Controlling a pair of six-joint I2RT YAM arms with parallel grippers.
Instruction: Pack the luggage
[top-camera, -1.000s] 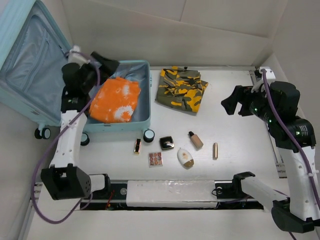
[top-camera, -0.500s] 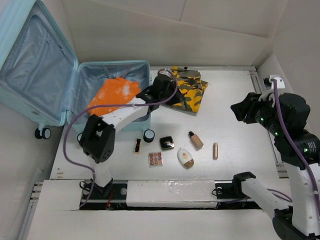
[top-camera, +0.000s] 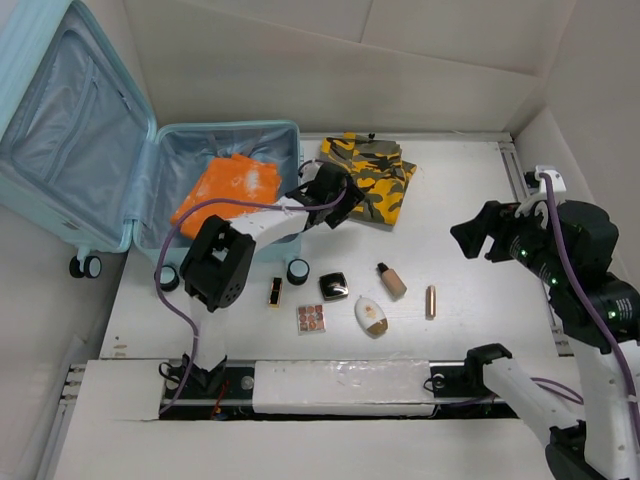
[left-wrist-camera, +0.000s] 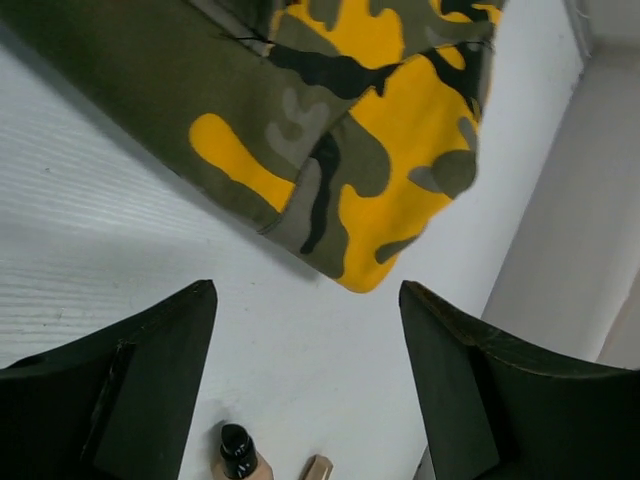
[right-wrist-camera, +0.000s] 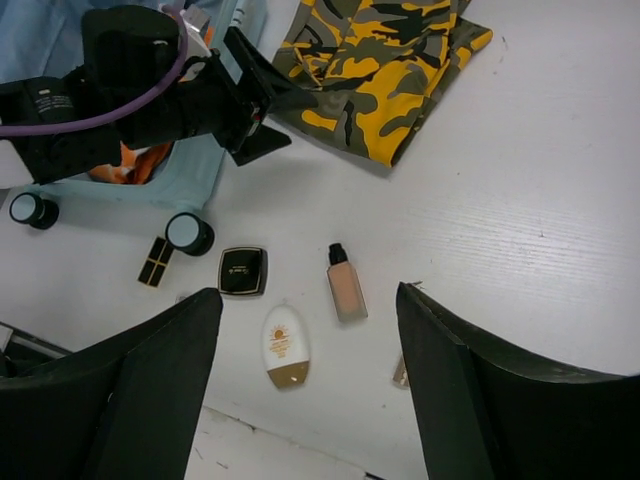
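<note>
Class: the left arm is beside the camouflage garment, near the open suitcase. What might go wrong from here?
The open left gripper faces only a corner of the folded camouflage garment. If it grips there, the garment may unfold and dangle. A dangling fold might then catch on the luggage rim or sweep the foundation bottle lying nearby.

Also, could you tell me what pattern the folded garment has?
The folded garment is olive, yellow and black camouflage, clearest from the left wrist.
</note>
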